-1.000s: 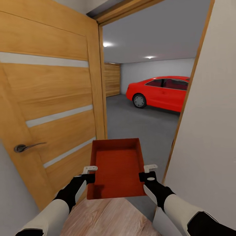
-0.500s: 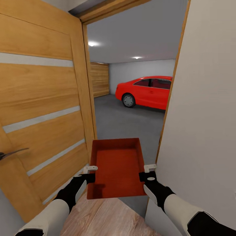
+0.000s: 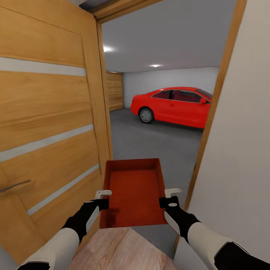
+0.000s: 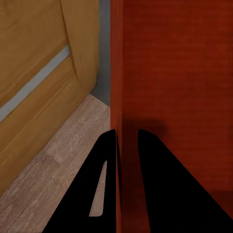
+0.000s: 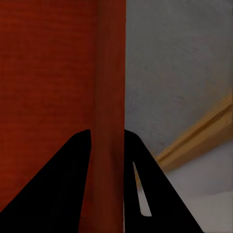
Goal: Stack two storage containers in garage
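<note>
Carrying one orange-red rectangular topless plastic bin point(image 3: 134, 193) out front at 12 o'clock, level, held off the ground in the doorway. Left tool point(image 3: 102, 198) pinching the bin's left long wall near the near corner; right tool point(image 3: 169, 197) pinching the right long wall opposite. In the left wrist view, black fingers point(image 4: 104, 165) straddling the thin red wall, one inside, one outside, closed tight against it. Same in the right wrist view: fingers point(image 5: 73, 165) clamped either side of the wall, left tool point(image 4: 127, 145) and right tool point(image 5: 108, 145) both gripping nothing else.

Handling, as judgement: looking stiff and light, low straight walls, empty, ribbed base. Thin walls probably flexing a little under a pinch; smooth plastic possibly slipping if either grip eases. Holding two opposite long walls keeping it balanced; one-sided grip likely tipping it. Best hold: mid-length of each long wall, fingers deep over the rim.

Surroundings: open light-wood door with pale horizontal strips point(image 3: 48, 123) at 9 to 10 o'clock, just beside the bin's left wall. White wall with wood door jamb point(image 3: 210, 123) at 2 to 3 o'clock, near the right arm. Light wood plank flooring point(image 3: 116, 249) underfoot at 6 o'clock. Dark grey concrete garage floor point(image 3: 153, 142) beginning under the bin and running ahead. Red car point(image 3: 172, 107) at 1 o'clock, well apart.

Passage narrow; clipping door or jamb being the risk.
</note>
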You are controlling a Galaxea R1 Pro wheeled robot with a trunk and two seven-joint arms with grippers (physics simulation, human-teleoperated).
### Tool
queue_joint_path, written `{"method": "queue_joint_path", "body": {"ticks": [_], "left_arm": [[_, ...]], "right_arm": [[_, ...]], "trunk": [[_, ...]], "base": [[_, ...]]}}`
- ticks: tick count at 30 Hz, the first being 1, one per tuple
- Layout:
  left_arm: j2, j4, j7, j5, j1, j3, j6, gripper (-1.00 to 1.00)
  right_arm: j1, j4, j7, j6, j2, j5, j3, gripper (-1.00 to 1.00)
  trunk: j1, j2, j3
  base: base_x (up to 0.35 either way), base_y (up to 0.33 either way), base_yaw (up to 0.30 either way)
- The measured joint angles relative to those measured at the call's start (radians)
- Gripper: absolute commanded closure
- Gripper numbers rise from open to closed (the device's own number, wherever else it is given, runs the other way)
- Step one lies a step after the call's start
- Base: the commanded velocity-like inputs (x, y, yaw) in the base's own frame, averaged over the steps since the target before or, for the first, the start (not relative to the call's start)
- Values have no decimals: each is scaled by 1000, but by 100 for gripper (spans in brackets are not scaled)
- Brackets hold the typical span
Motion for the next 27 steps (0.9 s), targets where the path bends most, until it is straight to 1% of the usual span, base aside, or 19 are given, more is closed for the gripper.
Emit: {"method": "queue_joint_path", "body": {"ticks": [5,8,13,18,22,27], "left_arm": [[0,0,0,0,0,0,-1,100],[0,-2,0,0,0,0,-1,100],[0,-7,0,-2,0,1,-1,100],[0,-8,0,-2,0,1,0,100],[0,-7,-1,-4,0,2,1,100],[0,-5,-1,-4,0,2,2,100]], "right_arm": [[0,-1,0,0,0,3,-2,100],[0,-1,0,0,0,6,-4,100],[-1,-4,2,0,0,17,-11,100],[-1,-4,2,0,0,16,-11,100],[0,-3,2,0,0,11,-8,100],[0,-1,1,0,0,6,-5,100]], "trunk": [[0,0,0],[0,0,0],[0,0,0],[0,0,0],[0,0,0],[0,0,0]], "base": [[215,187,-191],[135,89,-234],[26,14,-239],[4,2,-234],[78,91,-96],[176,235,-13]]}}
